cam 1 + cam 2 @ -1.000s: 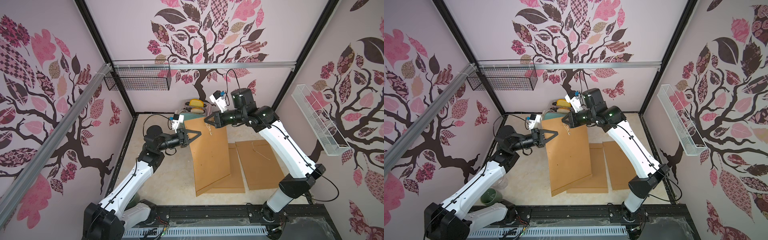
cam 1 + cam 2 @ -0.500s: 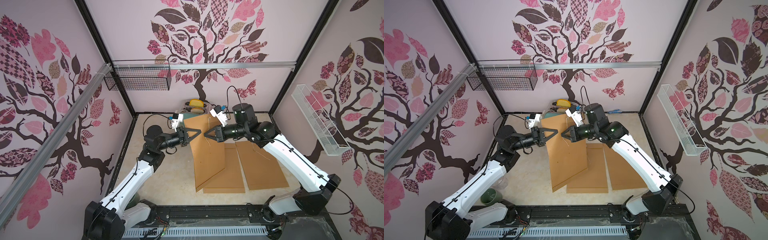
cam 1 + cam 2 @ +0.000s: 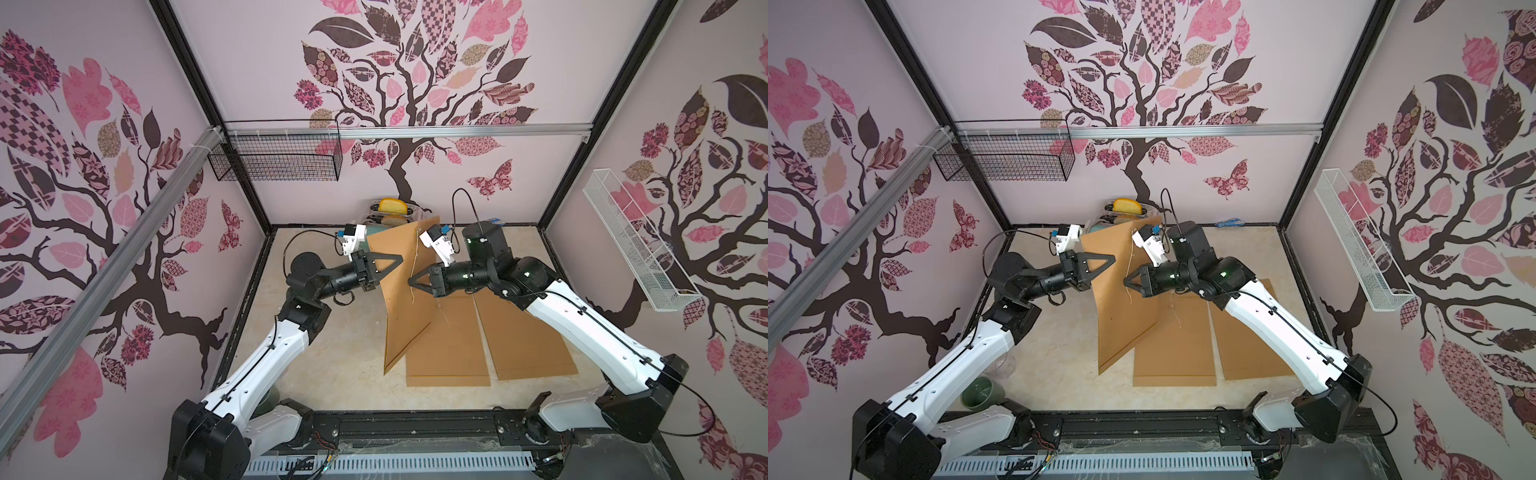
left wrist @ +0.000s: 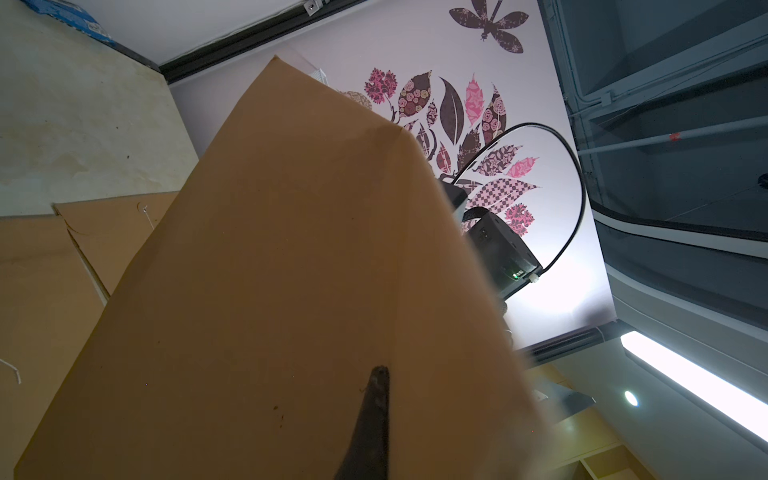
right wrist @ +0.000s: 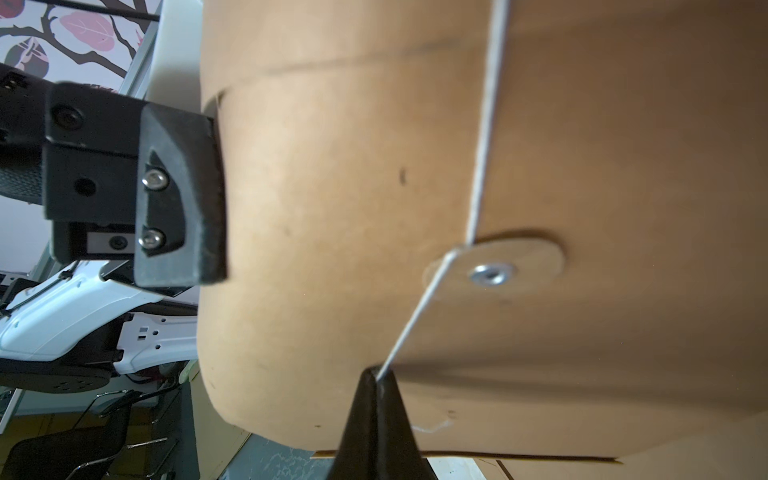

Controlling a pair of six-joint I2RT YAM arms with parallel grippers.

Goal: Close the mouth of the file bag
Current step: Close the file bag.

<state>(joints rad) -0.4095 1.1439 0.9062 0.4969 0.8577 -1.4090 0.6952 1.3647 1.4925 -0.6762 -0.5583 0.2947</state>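
Brown kraft-paper file bag (image 3: 409,307) is held upright over the beige table (image 3: 332,353), closure side facing the right arm. Left gripper (image 3: 397,260) is clamped on the bag's edge to steady it. Right gripper (image 5: 376,377) pinches the thin white string (image 5: 478,199), taut past the round paper disc (image 5: 536,257), likely for winding.

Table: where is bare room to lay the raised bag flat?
Bare: the table between the left arm and the raised file bag, and the strip before the flat bags. Crowded: centre right under those bags; clutter at the back wall.
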